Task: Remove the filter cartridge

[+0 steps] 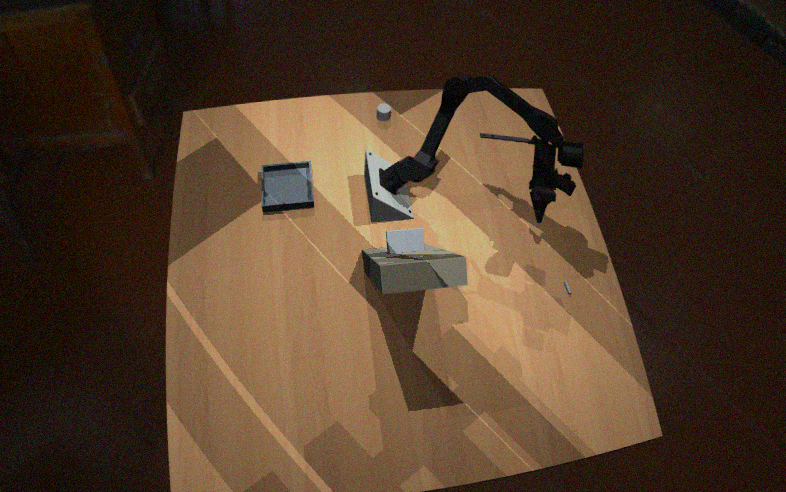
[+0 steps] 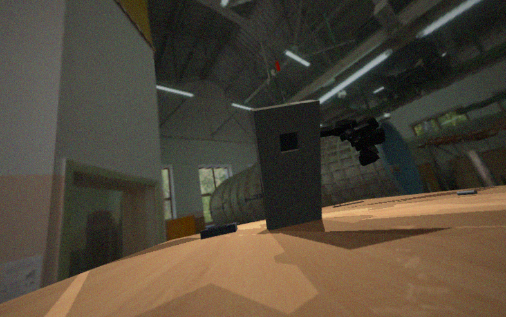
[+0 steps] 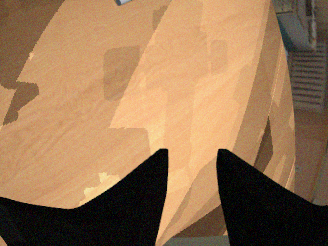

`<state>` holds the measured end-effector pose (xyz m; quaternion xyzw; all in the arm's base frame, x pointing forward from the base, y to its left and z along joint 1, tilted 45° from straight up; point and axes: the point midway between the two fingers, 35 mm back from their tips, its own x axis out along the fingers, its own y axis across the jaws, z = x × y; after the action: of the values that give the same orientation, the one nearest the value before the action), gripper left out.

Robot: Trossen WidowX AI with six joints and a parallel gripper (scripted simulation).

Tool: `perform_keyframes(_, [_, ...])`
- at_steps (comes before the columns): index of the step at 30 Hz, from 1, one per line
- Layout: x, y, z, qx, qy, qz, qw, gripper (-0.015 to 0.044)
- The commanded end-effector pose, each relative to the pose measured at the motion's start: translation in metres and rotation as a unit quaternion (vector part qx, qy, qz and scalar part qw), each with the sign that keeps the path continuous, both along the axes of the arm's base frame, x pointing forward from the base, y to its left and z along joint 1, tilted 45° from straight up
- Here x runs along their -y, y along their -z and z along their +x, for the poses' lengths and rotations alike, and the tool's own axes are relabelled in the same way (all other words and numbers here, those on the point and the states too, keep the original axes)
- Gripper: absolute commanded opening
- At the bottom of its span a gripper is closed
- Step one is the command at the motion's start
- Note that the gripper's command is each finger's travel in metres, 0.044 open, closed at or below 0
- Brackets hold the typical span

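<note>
The service panel [image 1: 405, 240] is a pale upright plate on a grey box [image 1: 413, 269] at the table's middle. In the exterior view it is a dark slab [image 2: 289, 164] with a small square opening [image 2: 288, 141]. I cannot make out the round cartridge on its face. The dark square tray [image 1: 287, 185] lies to the left, and shows low and dark in the exterior view [image 2: 218, 230]. My gripper [image 1: 539, 214] hangs pointing down above the table's right side, far from the panel. In the wrist view its fingers stand a little apart with nothing between them.
A grey cylinder [image 1: 383, 111] stands at the far edge. The arm's base sits on a grey wedge plate [image 1: 385, 194] behind the panel.
</note>
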<state>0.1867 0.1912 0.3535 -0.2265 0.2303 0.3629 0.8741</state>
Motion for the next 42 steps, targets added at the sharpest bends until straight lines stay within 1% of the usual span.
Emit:
perform_keyframes(1, [0.009, 0.013, 0.019, -0.029, 0.025, 0.005, 0.999, 0.0116])
perform_keyframes(10, [0.038, 0.036, 0.058, -0.087, 0.086, 0.03, 0.992, 0.0116])
perform_keyframes(20, [0.102, 0.067, 0.103, -0.161, 0.177, 0.099, 0.966, 0.0116])
perform_keyframes(25, [0.152, 0.087, 0.122, -0.2, 0.234, 0.162, 0.937, 0.0116])
perform_keyframes(29, [0.191, 0.102, 0.127, -0.221, 0.282, 0.206, 0.911, 0.0116])
perform_keyframes(34, [0.243, 0.136, 0.121, -0.264, 0.395, 0.245, 0.845, 0.0116])
perform_keyframes(39, [0.267, 0.153, 0.123, -0.281, 0.379, 0.305, 0.827, 0.0116])
perform_keyframes(42, [0.294, 0.166, 0.12, -0.28, 0.361, 0.377, 0.805, 0.0116])
